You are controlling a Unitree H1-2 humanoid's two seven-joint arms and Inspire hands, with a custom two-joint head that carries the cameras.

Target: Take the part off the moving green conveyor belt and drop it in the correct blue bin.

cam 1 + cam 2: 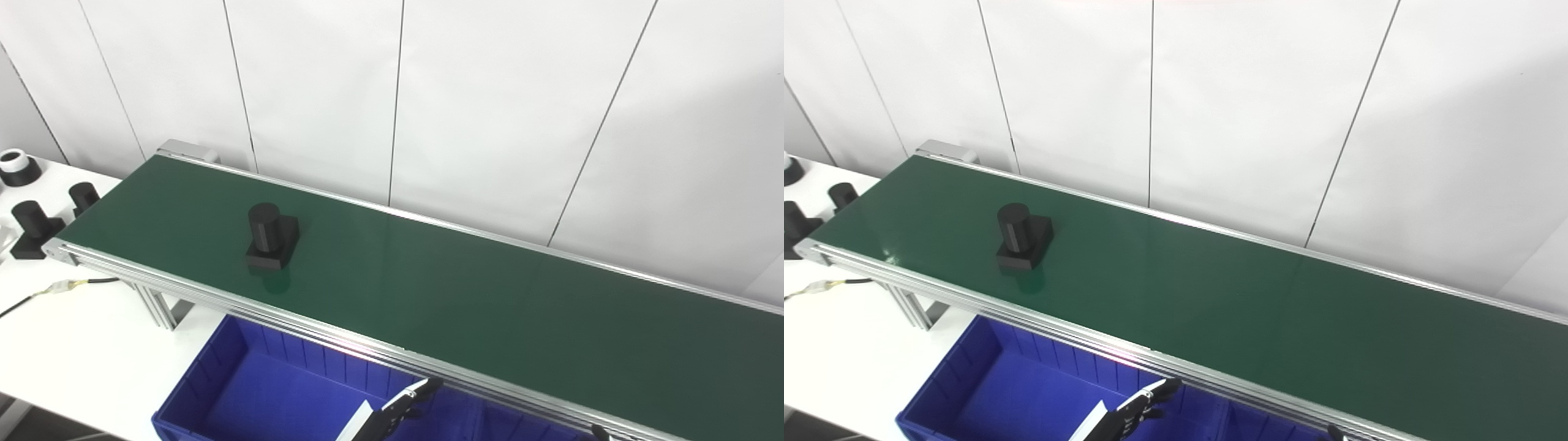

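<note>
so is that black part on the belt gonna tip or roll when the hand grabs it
Probably not roll: the black part stands upright on a flat square base on the green belt. Its tall cylinder could tip if pushed high. It looks rigid, with a matte surface, so likely not slippery.

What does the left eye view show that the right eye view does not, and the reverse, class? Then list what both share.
Only the left eye view shows the whole white-topped ring and all of the nearer spare black part on the white table; the right eye view cuts these off at its edge. Only the right eye view shows more belt at the right end. Both share the green conveyor belt, the black part standing on it, the blue bin below, and the left hand above the bin; the right hand barely shows.
</note>
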